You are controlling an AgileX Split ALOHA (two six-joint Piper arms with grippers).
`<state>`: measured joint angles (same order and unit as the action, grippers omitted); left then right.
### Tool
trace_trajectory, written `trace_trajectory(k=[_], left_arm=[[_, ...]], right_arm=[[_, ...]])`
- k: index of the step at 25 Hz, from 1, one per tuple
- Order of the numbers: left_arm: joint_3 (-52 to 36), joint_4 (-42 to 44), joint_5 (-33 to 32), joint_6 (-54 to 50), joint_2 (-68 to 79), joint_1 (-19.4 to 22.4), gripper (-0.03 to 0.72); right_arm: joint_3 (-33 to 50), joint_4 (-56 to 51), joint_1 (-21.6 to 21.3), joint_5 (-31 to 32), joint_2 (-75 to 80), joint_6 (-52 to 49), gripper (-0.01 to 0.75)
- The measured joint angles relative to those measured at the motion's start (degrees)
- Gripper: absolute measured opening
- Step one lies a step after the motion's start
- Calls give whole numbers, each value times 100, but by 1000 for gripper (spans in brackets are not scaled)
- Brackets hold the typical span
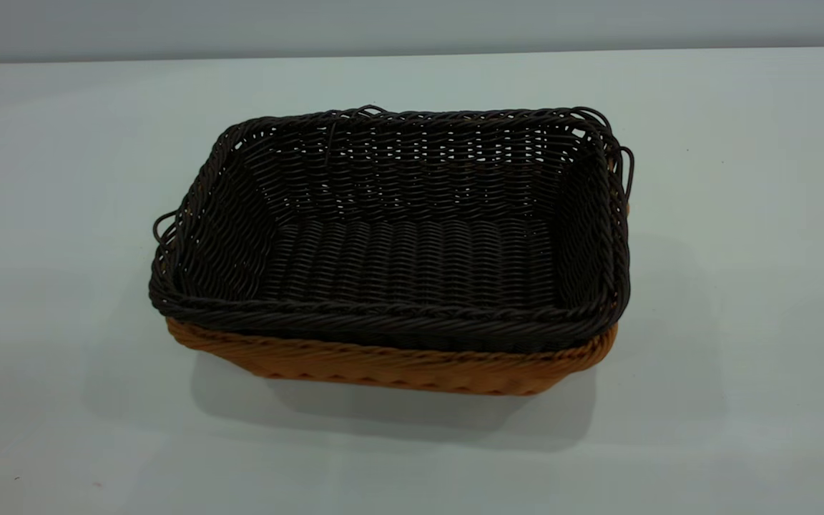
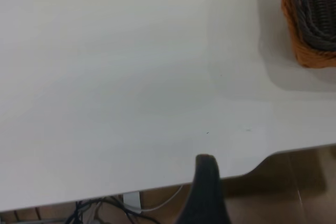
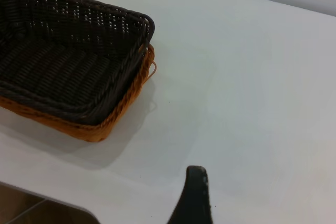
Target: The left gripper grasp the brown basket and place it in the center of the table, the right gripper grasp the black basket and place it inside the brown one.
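Lab-like test bench — plain pale table (image 1: 741, 214), bare grey wall (image 1: 412, 25), loose cables (image 2: 100, 205) under the edge

**Hidden and cut-off parts around the nested baskets**

Most of the brown basket (image 1: 398, 368) is being hidden by the black basket (image 1: 412, 236) sitting inside it; only a strip of its near wall and rim is being shown in the exterior view, and its far side is being covered completely. In the left wrist view both baskets are being cut off by the picture's edge, with just one corner showing. Only a single blurred dark finger of the left claw (image 2: 206, 192) is being seen, and likewise of the right claw (image 3: 193, 198), so how their fingers are set cannot be told. The counter (image 1: 741, 286) is being cropped in every view.
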<state>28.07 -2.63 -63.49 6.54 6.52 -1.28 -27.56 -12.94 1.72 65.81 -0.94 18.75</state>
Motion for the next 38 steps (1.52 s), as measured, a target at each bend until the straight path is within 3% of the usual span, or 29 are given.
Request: trace_trajectory(k=[38], left_arm=[[-4,545,5,-767,-761,0,563]], right_arm=[[0,0,-6,0,0,10,584]])
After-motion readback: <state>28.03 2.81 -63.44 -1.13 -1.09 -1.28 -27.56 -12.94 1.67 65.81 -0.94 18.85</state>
